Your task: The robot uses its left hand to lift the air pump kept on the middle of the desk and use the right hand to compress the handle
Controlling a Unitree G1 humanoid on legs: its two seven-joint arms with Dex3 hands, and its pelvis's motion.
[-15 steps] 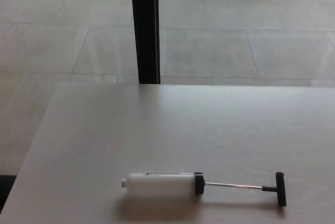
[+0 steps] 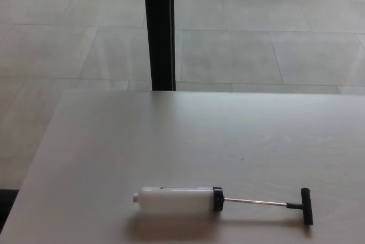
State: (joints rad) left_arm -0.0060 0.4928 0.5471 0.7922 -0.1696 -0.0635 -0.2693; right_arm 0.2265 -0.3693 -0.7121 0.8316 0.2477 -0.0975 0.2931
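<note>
The pale worktop [image 2: 114,141] fills the view, with a dark post [image 2: 158,27] beyond its far edge. The air pump [image 2: 179,200] lies flat near the front, rod drawn out, T-handle [image 2: 306,206] to the right. Neither hand shows, so no fingers to place it against, and their state I cannot tell. Nothing is begun, I'd say; the left hand must first reach the white barrel.

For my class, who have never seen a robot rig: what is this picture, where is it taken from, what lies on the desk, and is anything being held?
The picture comes from a camera on a humanoid robot's head, looking down at a pale desk. Neither robot hand shows, so nothing is held. On the desk lies an air pump on its side: a white barrel towards the left, a thin metal rod drawn out, ending in a black T-handle on the right. Beyond the desk are floor tiles and a dark post.
</note>
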